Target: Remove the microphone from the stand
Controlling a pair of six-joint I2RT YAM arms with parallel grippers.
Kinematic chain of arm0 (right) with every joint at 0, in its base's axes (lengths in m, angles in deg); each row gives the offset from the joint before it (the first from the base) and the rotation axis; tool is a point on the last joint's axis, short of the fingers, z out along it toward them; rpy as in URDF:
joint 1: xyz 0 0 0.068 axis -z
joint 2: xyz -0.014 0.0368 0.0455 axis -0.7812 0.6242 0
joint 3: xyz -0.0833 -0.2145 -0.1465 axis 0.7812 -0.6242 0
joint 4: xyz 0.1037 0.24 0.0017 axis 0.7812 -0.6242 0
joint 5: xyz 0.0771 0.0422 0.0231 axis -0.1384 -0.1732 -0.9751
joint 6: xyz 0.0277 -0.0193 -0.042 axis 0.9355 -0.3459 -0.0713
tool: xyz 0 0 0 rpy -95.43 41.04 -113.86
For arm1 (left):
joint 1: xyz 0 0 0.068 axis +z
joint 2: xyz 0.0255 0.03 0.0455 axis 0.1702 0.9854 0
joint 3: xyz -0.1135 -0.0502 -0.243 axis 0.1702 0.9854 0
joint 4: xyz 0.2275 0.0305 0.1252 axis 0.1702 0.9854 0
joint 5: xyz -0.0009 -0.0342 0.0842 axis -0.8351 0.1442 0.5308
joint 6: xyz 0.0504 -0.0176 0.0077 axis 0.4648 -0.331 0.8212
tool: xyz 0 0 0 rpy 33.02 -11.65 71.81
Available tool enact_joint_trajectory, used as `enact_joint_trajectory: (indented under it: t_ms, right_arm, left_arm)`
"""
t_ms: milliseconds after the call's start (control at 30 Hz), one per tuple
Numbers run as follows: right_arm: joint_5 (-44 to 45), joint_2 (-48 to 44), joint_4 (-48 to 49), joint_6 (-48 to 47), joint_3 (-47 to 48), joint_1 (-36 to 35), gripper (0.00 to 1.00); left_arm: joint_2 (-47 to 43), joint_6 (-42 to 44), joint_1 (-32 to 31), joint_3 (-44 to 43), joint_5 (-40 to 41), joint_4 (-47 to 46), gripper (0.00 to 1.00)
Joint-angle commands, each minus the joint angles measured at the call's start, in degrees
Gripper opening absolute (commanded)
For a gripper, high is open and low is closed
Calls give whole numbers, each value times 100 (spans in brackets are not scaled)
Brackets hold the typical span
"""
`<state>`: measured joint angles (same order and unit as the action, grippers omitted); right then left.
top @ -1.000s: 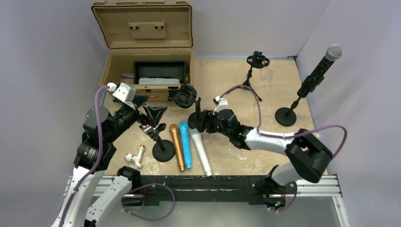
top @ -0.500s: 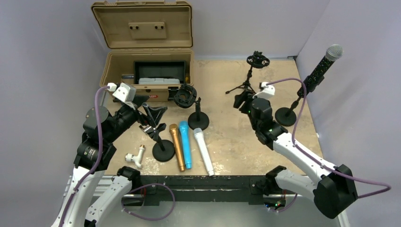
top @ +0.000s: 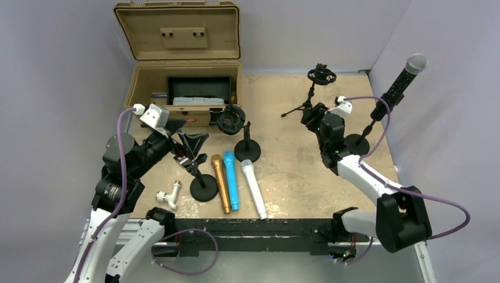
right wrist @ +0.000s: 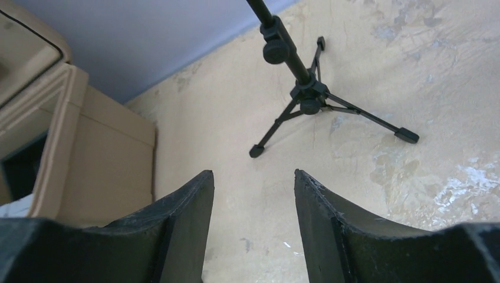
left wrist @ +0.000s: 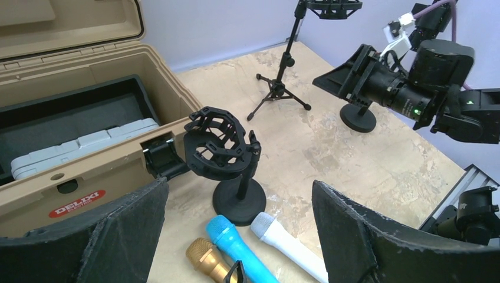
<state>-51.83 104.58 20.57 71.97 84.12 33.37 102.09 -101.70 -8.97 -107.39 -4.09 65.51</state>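
Observation:
A black glittery microphone [top: 398,84] with a silver head sits tilted in a stand with a round base [top: 356,145] at the far right. My right gripper [top: 311,115] is open and empty, just left of that stand and beside a tripod stand [top: 308,100]. In the right wrist view the gripper [right wrist: 253,177] faces the tripod [right wrist: 306,94]; the microphone is out of that view. My left gripper [top: 191,141] is open and empty at the left, far from the microphone. In the left wrist view the gripper [left wrist: 239,186] points toward a shock-mount stand [left wrist: 221,147].
An open tan case [top: 183,82] stands at the back left. Gold [top: 220,183], blue [top: 231,180] and white [top: 251,188] microphones lie in the middle front. A shock-mount stand [top: 239,132], a round-base clip stand [top: 203,187] and a white fitting [top: 168,194] are nearby.
My right arm has swung from the shock-mount stand in the middle over to the right, and now sits between the tripod and the microphone stand. The left arm has not moved.

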Motion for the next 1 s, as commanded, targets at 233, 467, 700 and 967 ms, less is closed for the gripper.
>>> enact_joint_trajectory:
  t_ms: [233, 467, 700, 967]
  right_arm:
    - [677, -2187, -377, -577, -9, -4, 58]
    - [793, -2709, -1260, -1111, 636, -6, 65]
    - [220, -1939, -1135, -956, 825, -7, 66]
    - [-664, -1547, -684, -12, 1373, -10, 79]
  left_arm:
    - [-17, -165, 23, -103, -356, -309, 89]
    - [-101, -233, 22, -71, -428, -387, 89]
    - [-105, -307, 22, -37, -532, -457, 89]
    - [-109, -332, 22, -44, -586, -476, 89]
